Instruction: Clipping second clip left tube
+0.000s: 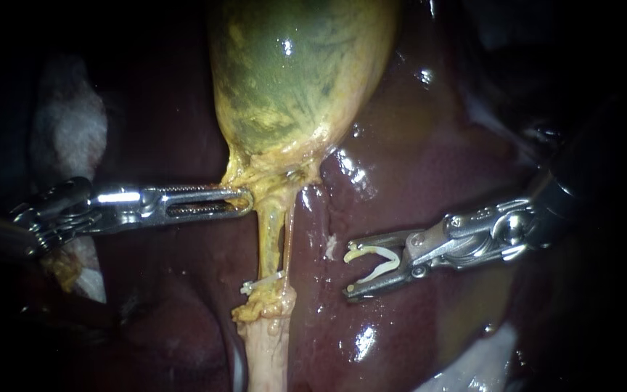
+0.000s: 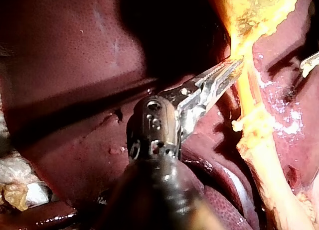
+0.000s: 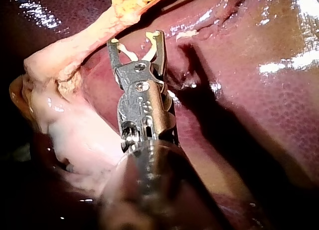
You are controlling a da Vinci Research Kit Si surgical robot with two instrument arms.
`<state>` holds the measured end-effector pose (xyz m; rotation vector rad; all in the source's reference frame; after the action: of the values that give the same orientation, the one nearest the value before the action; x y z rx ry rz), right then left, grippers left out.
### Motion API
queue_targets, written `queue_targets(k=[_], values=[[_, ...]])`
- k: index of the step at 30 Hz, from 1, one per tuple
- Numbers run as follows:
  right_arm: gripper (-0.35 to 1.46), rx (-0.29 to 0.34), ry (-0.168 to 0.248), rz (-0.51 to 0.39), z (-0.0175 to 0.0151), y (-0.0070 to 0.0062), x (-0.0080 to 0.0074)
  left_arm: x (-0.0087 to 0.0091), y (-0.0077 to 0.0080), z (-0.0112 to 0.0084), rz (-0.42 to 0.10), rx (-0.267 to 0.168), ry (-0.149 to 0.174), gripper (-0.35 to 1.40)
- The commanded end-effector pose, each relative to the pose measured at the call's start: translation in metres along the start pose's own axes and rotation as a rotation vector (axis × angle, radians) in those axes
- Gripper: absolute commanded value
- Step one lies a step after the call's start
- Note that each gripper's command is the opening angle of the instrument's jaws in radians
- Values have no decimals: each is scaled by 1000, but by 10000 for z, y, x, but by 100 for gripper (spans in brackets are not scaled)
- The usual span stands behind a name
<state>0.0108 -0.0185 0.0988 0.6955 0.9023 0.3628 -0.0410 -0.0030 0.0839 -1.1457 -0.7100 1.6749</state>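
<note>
The green-yellow gallbladder (image 1: 292, 72) hangs over the dark liver (image 1: 429, 145). From its neck, two thin tubes run down side by side: the thicker left tube (image 1: 270, 232) and a fine right tube (image 1: 291, 239). A white clip (image 1: 261, 284) sits across the left tube low down. My left instrument (image 1: 244, 201) is shut on the gallbladder's neck, also seen in the left wrist view (image 2: 233, 69). My right instrument (image 1: 347, 268) holds a white open clip (image 1: 379, 261) between its spread jaws, a short way right of the tubes. The right wrist view shows that instrument (image 3: 135, 38) just short of the tube (image 3: 99, 28).
A pale thick stump (image 1: 266, 348) continues below the clipped spot. White gauze (image 1: 67, 131) lies at the far left, and more gauze (image 1: 473, 363) at the lower right. Wet liver surface surrounds the tubes.
</note>
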Motion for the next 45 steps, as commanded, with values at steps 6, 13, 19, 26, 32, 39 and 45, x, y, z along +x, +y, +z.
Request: queue_targets(k=[6,13,19,26,32,39,45], values=[[60,0,0,0,0,0,0,0,0,0,0,0,0,-6],[60,1,3,-6,0,-2,1,8,7,-8,-6,-5,-2,-6],[60,5,27,39,4,-8,5,24,18,-23,-18,-14,-6,-6],[60,22,101,117,15,-15,22,34,24,-34,-19,-20,-10,-6],[59,49,135,216,38,-18,41,34,25,-35,-19,-20,-10,-6],[59,46,138,295,68,-12,57,33,27,-36,-19,-19,-10,-6],[59,42,140,308,88,4,58,32,28,-36,-19,-19,-10,-6]])
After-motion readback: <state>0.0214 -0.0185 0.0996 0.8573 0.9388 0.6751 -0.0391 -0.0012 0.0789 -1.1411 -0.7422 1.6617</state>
